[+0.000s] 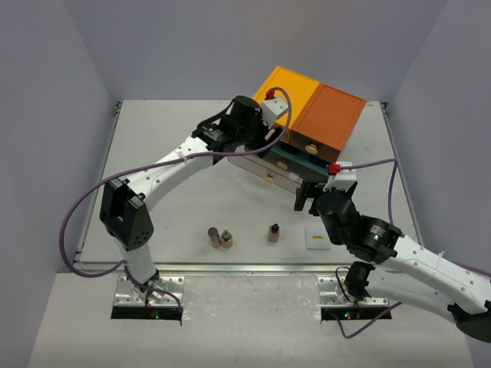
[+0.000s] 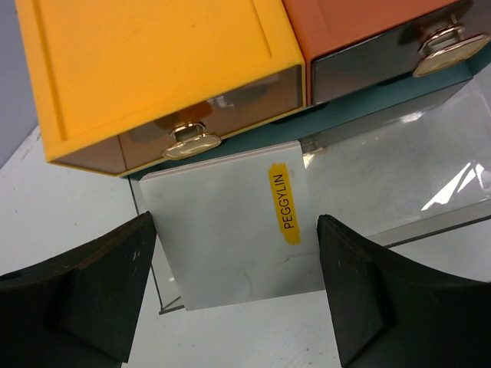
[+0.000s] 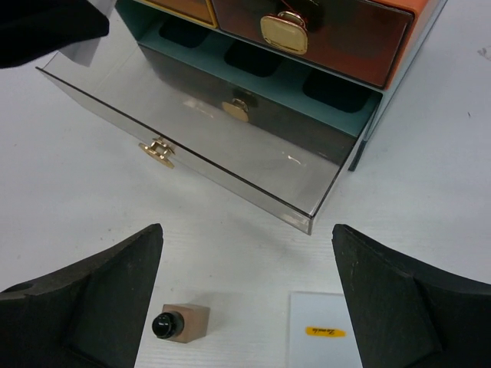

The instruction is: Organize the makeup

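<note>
Left gripper (image 2: 236, 222): fingers set wide, pinching a white square (image 2: 222, 253) by opposite edges over the open clear drawer (image 2: 399, 169), just below the chest's (image 2: 153, 69) yellow front. Right gripper (image 3: 247, 230): fingers spread and empty above the table (image 3: 69, 199), with a brown bottle (image 3: 180, 322) and a second square (image 3: 322, 333) beneath, near the drawer front.

Plain pale lilac-grey walls (image 1: 46, 115) on three sides, no windows. White table (image 1: 176, 153), matte, evenly lit with soft shadows. Metal strip (image 1: 245, 268) along near edge. Orange-topped drawer chest (image 1: 330, 115) at far centre-right, lowest clear drawer pulled out.
</note>
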Robot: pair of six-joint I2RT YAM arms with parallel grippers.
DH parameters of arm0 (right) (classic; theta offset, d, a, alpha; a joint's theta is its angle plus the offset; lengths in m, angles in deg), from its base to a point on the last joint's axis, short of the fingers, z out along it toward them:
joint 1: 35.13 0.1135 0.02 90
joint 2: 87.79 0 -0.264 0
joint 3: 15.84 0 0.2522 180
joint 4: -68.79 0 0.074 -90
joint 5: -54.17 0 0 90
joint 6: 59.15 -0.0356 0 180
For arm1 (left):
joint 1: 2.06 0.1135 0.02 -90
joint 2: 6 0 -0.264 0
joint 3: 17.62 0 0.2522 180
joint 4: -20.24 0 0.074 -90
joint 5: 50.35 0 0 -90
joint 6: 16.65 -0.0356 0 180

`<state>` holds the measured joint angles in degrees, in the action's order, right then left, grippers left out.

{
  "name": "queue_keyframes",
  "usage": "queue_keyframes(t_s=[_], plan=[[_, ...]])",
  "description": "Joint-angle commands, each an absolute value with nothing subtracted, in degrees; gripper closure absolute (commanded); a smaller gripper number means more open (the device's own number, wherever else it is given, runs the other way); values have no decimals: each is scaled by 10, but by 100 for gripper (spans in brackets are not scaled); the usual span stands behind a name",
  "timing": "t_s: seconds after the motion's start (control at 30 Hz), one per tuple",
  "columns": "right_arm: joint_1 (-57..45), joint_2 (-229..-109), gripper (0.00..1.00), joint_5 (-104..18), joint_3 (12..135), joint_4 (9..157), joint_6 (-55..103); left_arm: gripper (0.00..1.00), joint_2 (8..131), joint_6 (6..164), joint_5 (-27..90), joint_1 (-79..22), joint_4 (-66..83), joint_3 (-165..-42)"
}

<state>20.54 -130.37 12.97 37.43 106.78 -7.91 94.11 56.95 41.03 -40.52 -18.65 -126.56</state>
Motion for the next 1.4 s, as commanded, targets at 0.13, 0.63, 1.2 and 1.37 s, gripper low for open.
queue_keyframes(t_s=[0.13, 0.63, 1.2, 1.37], plan=[[204, -1298, 9, 169, 370, 1076, -98, 100, 941, 569, 449, -413, -49, -1212], [204, -1323, 9, 151, 378, 1101, -106, 100, 993, 548, 486, -413, 17, -1149], [154, -1345, 3, 75, 389, 1182, -103, 0, 998, 588, 497, -412, -36, -1166], [78, -1366, 2, -45, 391, 1202, -89, 0, 993, 590, 494, -413, -64, -1202]])
